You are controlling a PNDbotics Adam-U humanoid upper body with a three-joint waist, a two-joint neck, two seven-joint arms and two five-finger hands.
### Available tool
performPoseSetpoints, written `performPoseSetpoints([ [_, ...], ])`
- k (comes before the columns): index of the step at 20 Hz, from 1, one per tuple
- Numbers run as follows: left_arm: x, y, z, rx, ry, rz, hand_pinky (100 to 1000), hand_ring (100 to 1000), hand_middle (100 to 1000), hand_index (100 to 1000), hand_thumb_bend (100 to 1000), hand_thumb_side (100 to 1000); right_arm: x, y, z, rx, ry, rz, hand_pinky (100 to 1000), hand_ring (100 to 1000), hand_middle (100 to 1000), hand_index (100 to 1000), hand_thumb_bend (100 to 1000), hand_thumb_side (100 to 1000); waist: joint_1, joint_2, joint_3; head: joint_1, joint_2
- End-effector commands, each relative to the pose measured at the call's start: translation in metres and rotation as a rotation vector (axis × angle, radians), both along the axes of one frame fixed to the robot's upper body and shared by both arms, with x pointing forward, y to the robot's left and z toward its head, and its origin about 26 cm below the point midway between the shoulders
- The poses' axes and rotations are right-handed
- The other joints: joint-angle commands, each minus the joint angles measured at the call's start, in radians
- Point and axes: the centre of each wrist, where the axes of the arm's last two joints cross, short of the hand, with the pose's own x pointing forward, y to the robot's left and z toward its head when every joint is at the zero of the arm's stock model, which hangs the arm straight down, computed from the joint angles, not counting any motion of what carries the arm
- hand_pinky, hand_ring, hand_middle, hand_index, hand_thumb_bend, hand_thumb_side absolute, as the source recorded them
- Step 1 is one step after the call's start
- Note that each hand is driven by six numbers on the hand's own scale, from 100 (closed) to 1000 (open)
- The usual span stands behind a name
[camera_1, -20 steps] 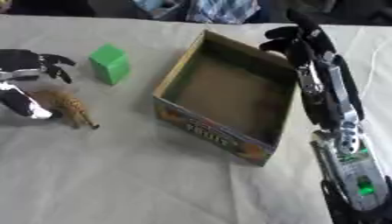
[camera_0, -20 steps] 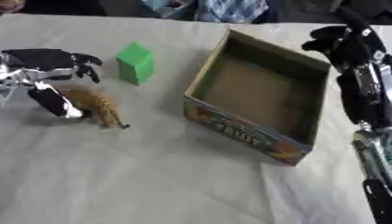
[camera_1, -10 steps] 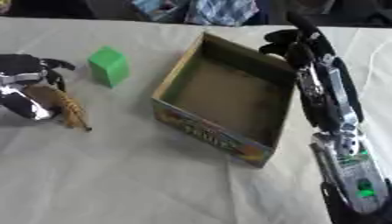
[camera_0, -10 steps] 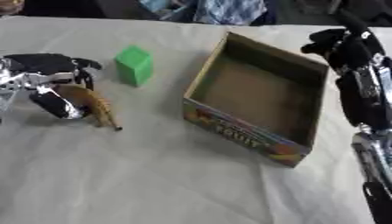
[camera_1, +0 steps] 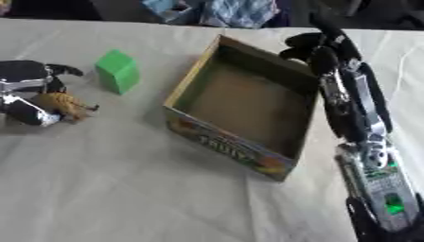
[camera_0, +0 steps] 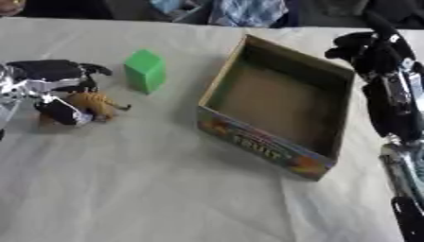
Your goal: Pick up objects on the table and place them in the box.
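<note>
1 left hand (camera_0: 51, 82) clutching brown toy animal (camera_0: 95, 104); right hand (camera_0: 371, 47) curled, empty.

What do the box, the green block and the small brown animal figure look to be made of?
The box looks like cardboard: dull brown inside walls, thin edges, printed colour label outside. The green block has flat, even matte faces; foam, wood or plastic, cannot tell which. The brown animal figure, under the left hand, looks like moulded plastic, probably.
</note>
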Motion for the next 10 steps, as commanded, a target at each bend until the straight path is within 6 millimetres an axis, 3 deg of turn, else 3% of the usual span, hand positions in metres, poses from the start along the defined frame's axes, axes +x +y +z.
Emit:
performPoseSetpoints([
  [1,-0.002,0.001,0.021,-0.022,-0.055,0.003,567,563,1000,440,131,241,-0.002,-0.001,0.009,-0.005,-0.027,0.006,810,691,690,950,100,777,0.004,-0.021,0.0,-0.003,-0.009],
  [5,-0.003,0.0,0.026,-0.017,-0.059,0.007,567,565,1000,445,117,125,-0.002,-0.001,0.008,-0.006,-0.023,0.005,810,691,689,948,100,777,0.004,-0.023,0.001,-0.007,-0.003],
  [10,-0.005,-0.002,0.032,-0.008,-0.053,0.002,546,540,1000,449,119,120,-0.002,-0.001,0.009,-0.003,-0.024,0.002,810,691,689,947,100,777,0.004,-0.026,0.003,-0.011,0.003],
])
